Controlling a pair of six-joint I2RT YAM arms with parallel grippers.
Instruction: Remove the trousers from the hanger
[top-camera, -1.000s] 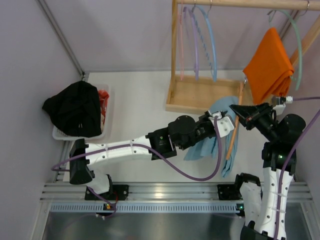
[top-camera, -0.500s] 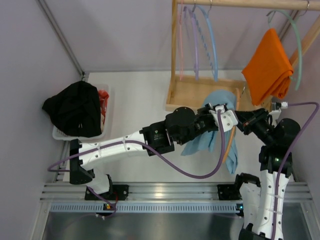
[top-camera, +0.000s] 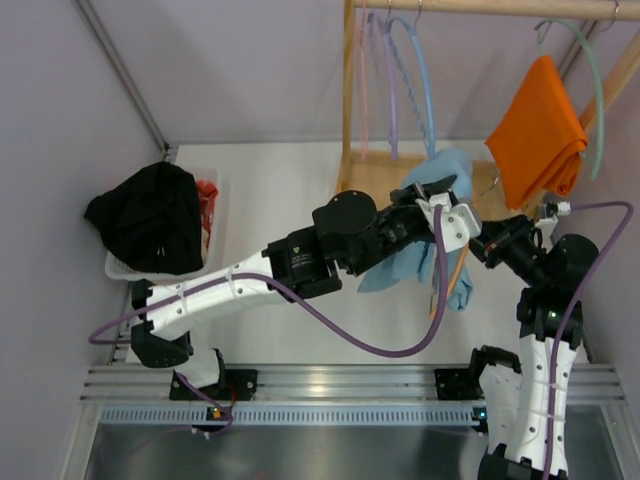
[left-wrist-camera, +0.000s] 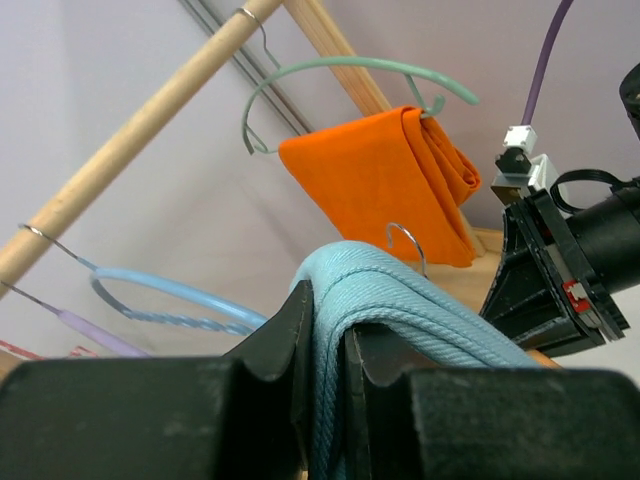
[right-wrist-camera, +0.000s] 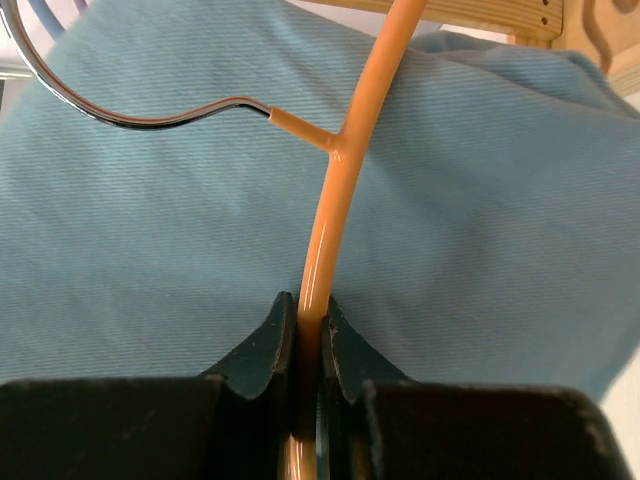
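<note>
The light blue trousers (top-camera: 432, 176) hang bunched over my left gripper (top-camera: 446, 200), which is shut on a fold of the cloth (left-wrist-camera: 400, 290) with the jaws (left-wrist-camera: 328, 312) pinching it. The rest of the cloth droops (top-camera: 398, 266) toward the table. My right gripper (top-camera: 484, 243) is shut on the thin orange hanger (right-wrist-camera: 345, 150), its jaws (right-wrist-camera: 310, 305) clamped on the rod just below the metal hook. The hanger's lower rod (top-camera: 446, 288) slants down beside the trousers. In the right wrist view the trousers (right-wrist-camera: 150, 250) fill the background behind the hanger.
A wooden rack (top-camera: 368, 196) stands behind, with pink, purple and blue hangers (top-camera: 396, 80) on its rail. A bright orange garment (top-camera: 538, 130) hangs on a mint-green hanger at right. A white basket (top-camera: 212, 240) with a black cloth heap (top-camera: 150, 215) sits at left.
My left gripper has carried the trousers up and away toward the rack, pulling the cloth along the hanger. The right gripper has shifted slightly, keeping hold of the hanger.
</note>
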